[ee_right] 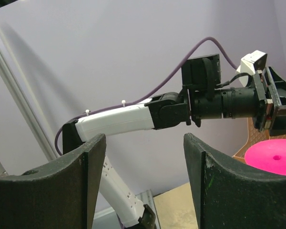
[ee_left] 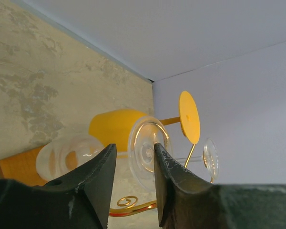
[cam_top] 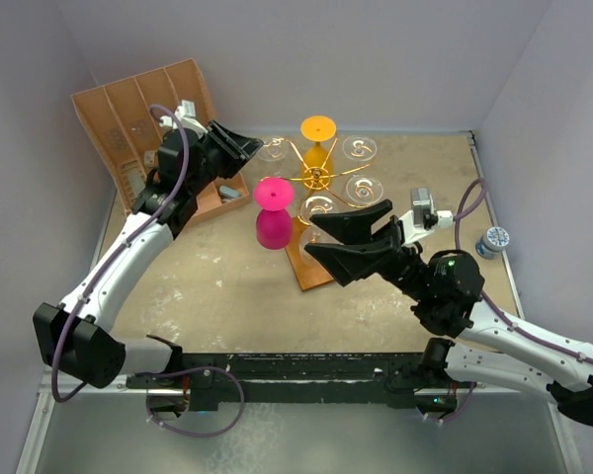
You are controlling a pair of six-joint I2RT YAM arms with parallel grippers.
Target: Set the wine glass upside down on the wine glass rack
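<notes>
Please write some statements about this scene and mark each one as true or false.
1. The right tool is open and empty. True.
2. The pink glass has its foot up. True.
3. The orange glass lies flat on the table. False: it hangs on the rack, foot up.
4. The left tool grips the pink glass. False: it is by a clear glass on the rack, with its jaws apart.
5. The box is at the far left. True.

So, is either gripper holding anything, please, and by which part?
Apparently nothing: left gripper open around the foot of the clear wine glass; right gripper open, empty.
</notes>
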